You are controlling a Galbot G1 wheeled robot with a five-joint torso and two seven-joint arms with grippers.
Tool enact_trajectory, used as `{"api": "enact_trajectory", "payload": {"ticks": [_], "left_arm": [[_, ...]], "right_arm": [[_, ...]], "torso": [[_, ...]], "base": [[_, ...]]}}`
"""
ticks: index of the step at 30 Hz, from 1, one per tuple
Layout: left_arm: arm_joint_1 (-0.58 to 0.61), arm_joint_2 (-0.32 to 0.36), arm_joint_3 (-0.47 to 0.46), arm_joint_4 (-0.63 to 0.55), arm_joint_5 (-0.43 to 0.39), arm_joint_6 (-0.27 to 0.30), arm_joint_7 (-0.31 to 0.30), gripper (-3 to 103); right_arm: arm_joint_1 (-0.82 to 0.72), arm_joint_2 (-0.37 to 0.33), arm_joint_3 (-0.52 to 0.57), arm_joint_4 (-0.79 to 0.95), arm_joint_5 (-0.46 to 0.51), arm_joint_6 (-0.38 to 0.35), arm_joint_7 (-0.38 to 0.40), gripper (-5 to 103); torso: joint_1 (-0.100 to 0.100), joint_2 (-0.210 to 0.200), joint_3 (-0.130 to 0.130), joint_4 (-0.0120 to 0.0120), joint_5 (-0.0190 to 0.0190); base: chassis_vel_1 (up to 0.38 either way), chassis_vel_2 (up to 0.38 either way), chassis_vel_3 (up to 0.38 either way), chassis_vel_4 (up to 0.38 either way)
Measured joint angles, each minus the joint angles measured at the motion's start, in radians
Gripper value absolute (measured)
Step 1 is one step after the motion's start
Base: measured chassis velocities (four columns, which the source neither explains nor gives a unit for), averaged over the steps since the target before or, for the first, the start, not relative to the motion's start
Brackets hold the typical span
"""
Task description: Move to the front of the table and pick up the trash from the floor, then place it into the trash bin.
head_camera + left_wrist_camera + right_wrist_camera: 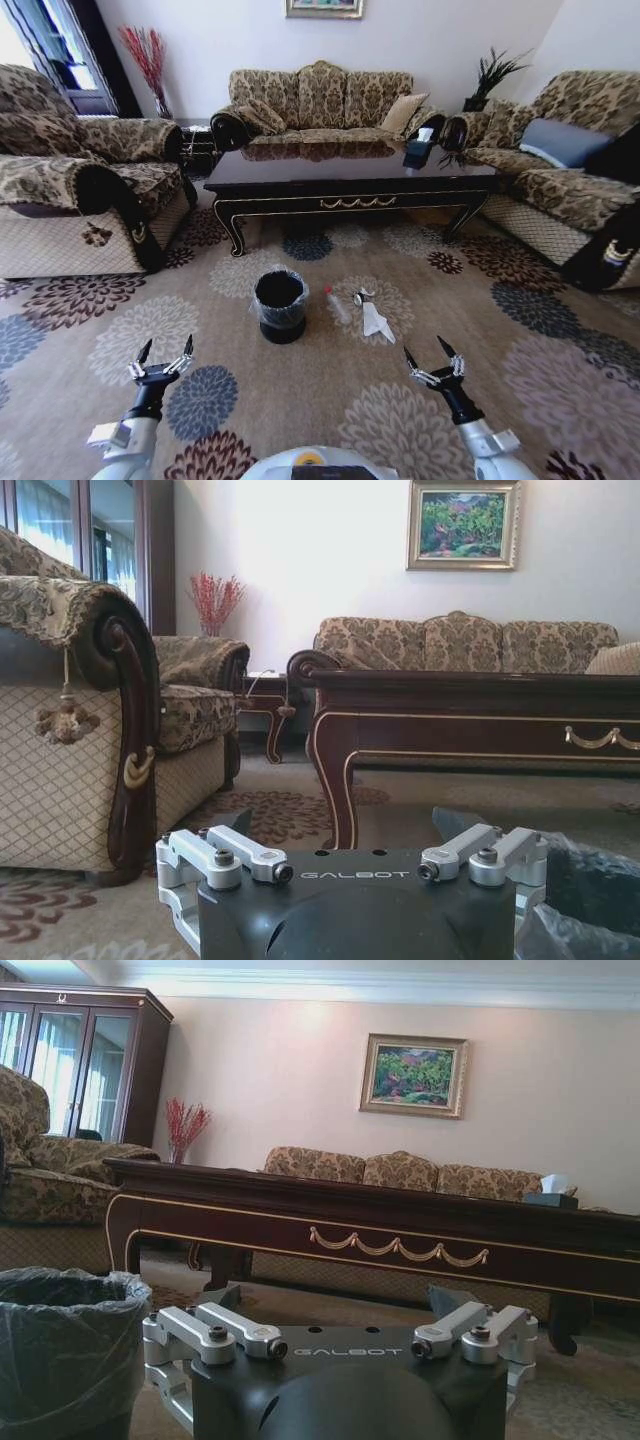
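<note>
Three pieces of trash lie close together on the flower-patterned carpet [330, 400]: a thin clear bottle [335, 304] with a red cap, a small shiny wrapper [362, 297], and a crumpled white paper [376, 321]. They rest just right of the round black bin [280, 305], whose crinkly clear liner folds over its rim. Behind them stands the long glossy dark table [350, 175], gold scrollwork along its front edge, curved legs. Open carpet lies between the trash and the robot. The left gripper [161, 357] and right gripper [432, 358] both hover low over the carpet, fingers spread wide, holding nothing. Three patterned sofas ring the table.
</note>
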Motion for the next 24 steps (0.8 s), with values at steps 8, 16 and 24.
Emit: {"api": "enact_trajectory", "payload": {"ticks": [8,16,24], "left_arm": [[0.003,-0.002,0.003,0.000,0.005,0.002,0.000,100],[0.001,-0.001,0.006,-0.014,0.036,0.030,-0.026,100],[0.013,0.007,0.022,-0.136,0.086,0.155,-0.081,100]], "right_arm": [[0.005,0.001,-0.001,-0.008,-0.012,0.003,0.000,100],[0.008,0.002,-0.004,-0.018,-0.015,0.023,0.035,100],[0.010,0.003,-0.008,-0.021,-0.024,0.033,0.053,100]], "torso": [[0.000,0.000,0.000,0.0001,-0.0001],[0.000,0.000,0.000,0.0000,-0.0002],[0.000,0.000,0.000,0.0002,0.0000]], "base": [[-0.203,0.200,0.208,-0.202],[-0.193,0.193,0.199,-0.192],[-0.088,0.101,0.099,-0.093]]}}
